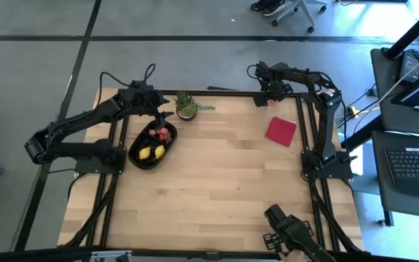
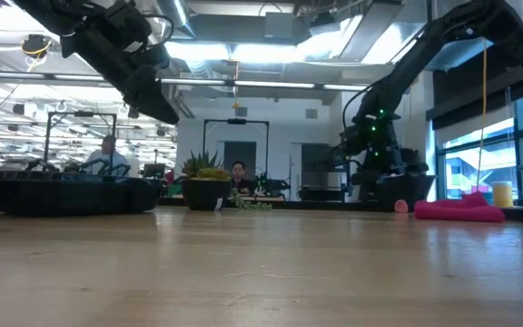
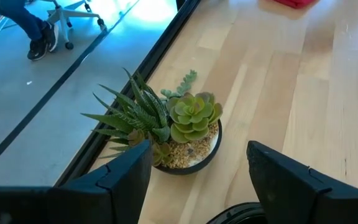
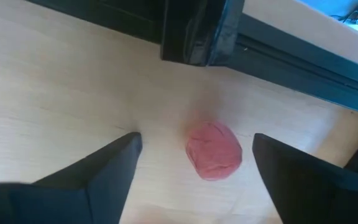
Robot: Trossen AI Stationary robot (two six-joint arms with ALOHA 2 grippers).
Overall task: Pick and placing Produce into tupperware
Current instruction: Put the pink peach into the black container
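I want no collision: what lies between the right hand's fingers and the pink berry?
Only bare wood. In the right wrist view the open right hand brackets the pink berry, nothing between.

Floor [image 1: 35,44]: grey, dark seams.
Ceiling lights [image 2: 234,50]: bright strips.
Office chair [image 1: 297,9]: beyond table.
Desk [image 1: 413,156]: keyboard, right side.

left arm: stretched from the left edge toward the far left of the desk, wrist tilted down | left gripper [image 1: 164,115]: jaws apart, nothing between them | right arm: folded along the right edge, reaching to the far right corner | right gripper [image 1: 265,99]: pointing down, jaws spread, low over the desk
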